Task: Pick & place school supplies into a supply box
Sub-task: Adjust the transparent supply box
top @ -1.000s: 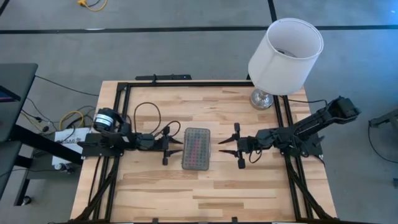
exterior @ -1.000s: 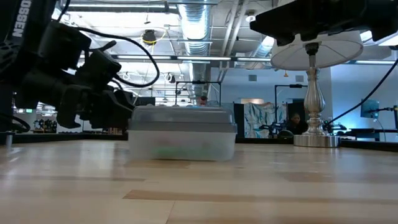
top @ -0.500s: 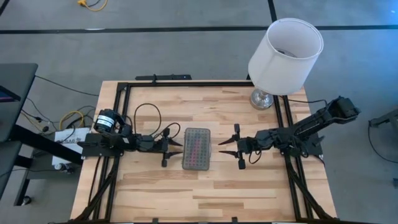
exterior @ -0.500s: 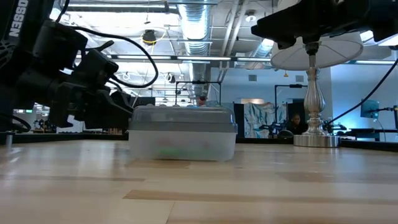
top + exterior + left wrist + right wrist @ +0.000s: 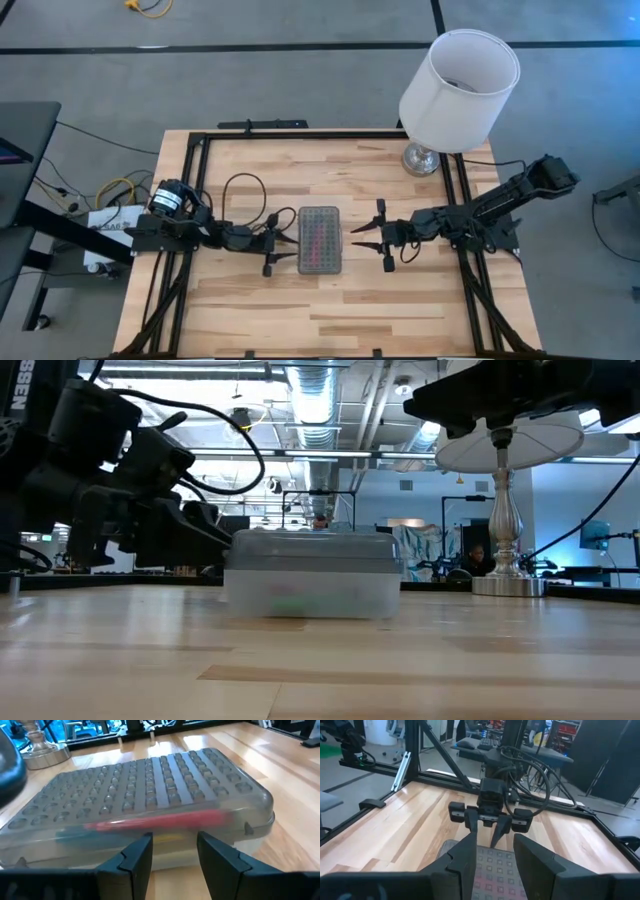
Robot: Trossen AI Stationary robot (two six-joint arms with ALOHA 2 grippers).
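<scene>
One closed supply box (image 5: 319, 240) between two arms; left claw (image 5: 285, 246) open against it; right claw (image 5: 361, 236) open.

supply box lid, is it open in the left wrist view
No, the ribbed lid lies shut flat over the clear supply box, with a red pen visible through the wall beneath it.

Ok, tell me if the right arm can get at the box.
Probably yes: the right gripper hangs open beside the closed box, bare table between them. The left gripper is at its other side.
</scene>
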